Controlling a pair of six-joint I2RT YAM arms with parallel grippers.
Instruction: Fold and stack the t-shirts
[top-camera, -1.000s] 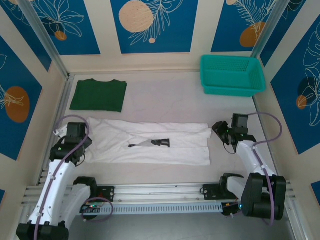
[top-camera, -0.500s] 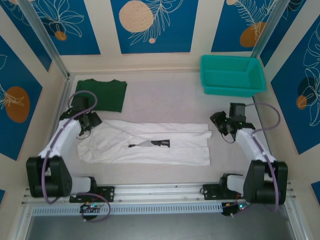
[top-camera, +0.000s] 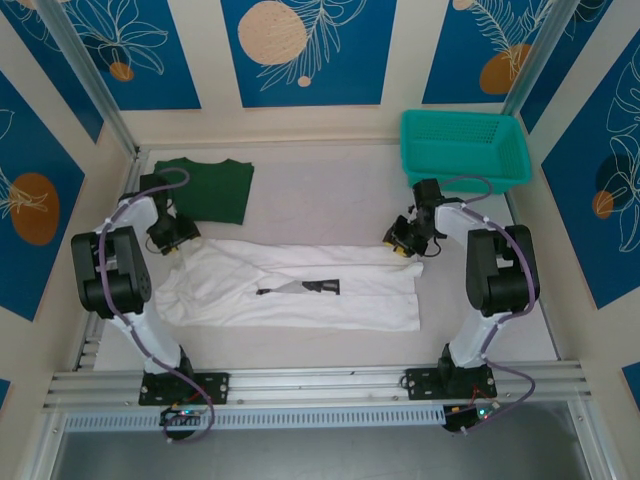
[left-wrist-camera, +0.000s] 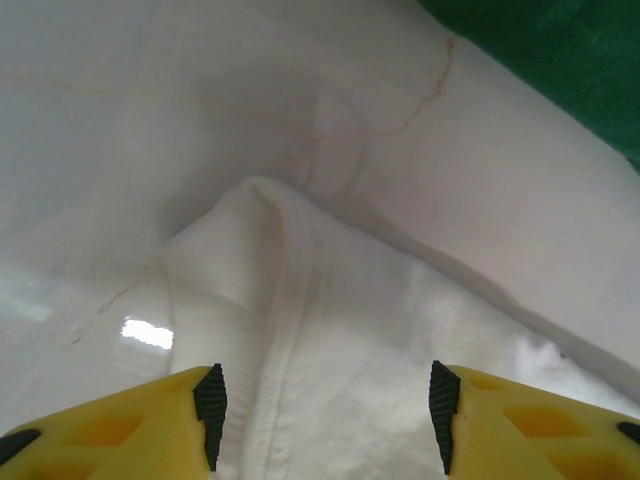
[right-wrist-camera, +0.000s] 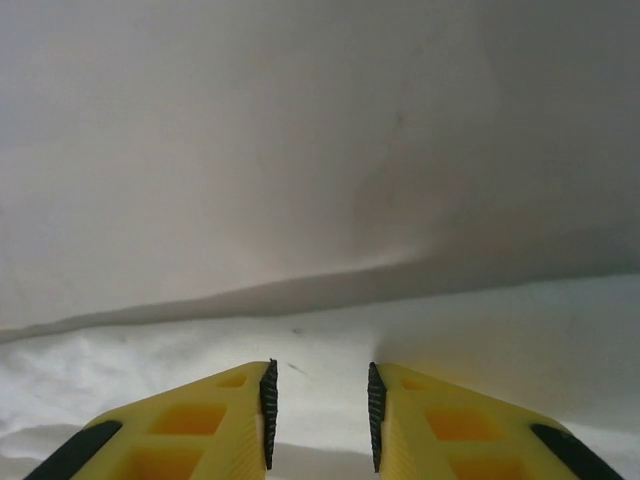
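Observation:
The white t-shirt (top-camera: 300, 305) lies folded into a long strip across the middle of the table, its small black print (top-camera: 305, 286) facing up. Behind its left end rests the folded dark green t-shirt (top-camera: 200, 188). My left gripper (top-camera: 175, 240) is at the strip's far left corner. In the left wrist view its jaws (left-wrist-camera: 325, 415) stand open, with a bunched white corner (left-wrist-camera: 290, 280) between and ahead of them. My right gripper (top-camera: 400, 243) is at the far right corner. Its jaws (right-wrist-camera: 318, 415) are narrowly open over the white cloth's edge (right-wrist-camera: 420, 330).
A teal mesh basket (top-camera: 465, 150) stands at the back right. Cream side walls close the table (top-camera: 330, 195) in on the left and right. An aluminium rail (top-camera: 320, 385) runs along the near edge. A strip of green cloth (left-wrist-camera: 560, 60) shows at the top right of the left wrist view.
Both arms have swung away from the front to the white shirt's far edge, the left to its far left corner, the right leftward to its far right corner. Both jaws have narrowed.

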